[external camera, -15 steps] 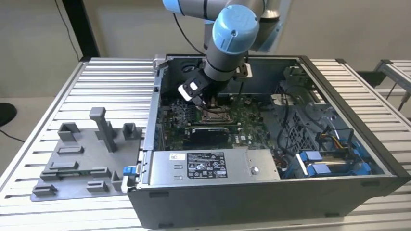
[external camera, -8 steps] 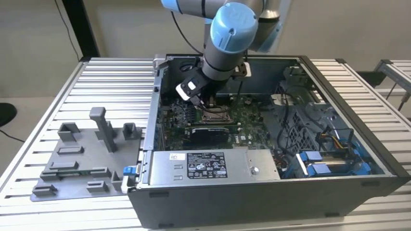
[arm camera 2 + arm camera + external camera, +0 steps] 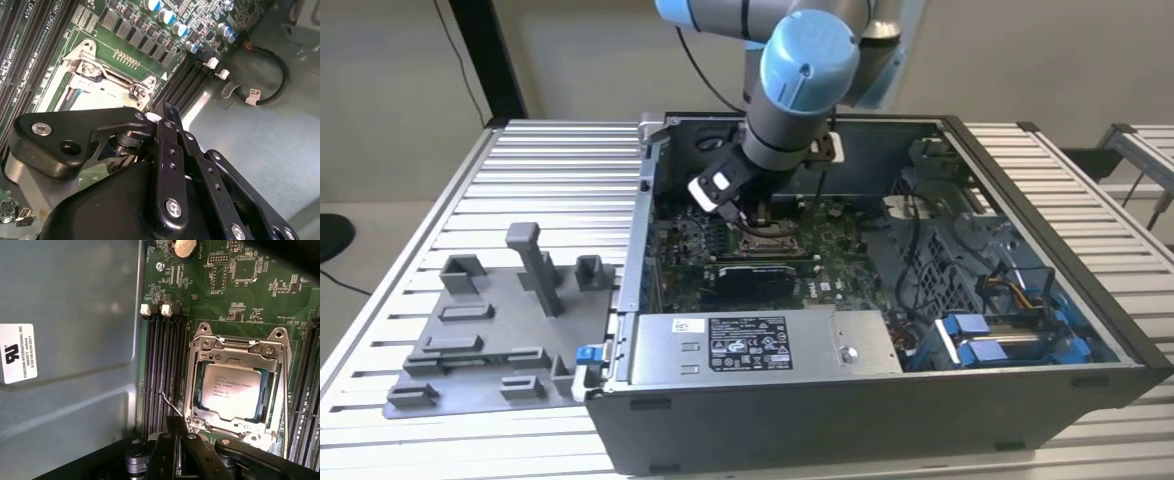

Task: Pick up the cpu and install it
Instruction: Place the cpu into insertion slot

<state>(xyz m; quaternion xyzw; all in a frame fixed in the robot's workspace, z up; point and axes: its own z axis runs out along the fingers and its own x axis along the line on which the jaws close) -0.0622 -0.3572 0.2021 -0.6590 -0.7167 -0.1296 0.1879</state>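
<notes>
Tabletop (image 3: 520, 160): ribbed silver metal slats. Open computer case (image 3: 854, 420) stands on it, directly under pincer (image 3: 750, 218), which reaches inside. Grey fixture plate (image 3: 467, 340) with upright posts lies flat, well apart from pincer, toward exterior view's left, just beside case.

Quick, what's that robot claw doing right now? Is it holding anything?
Gripper: closed; it hangs at the edge of the socket frame. The cpu lies in that frame, not in its grasp.
</notes>
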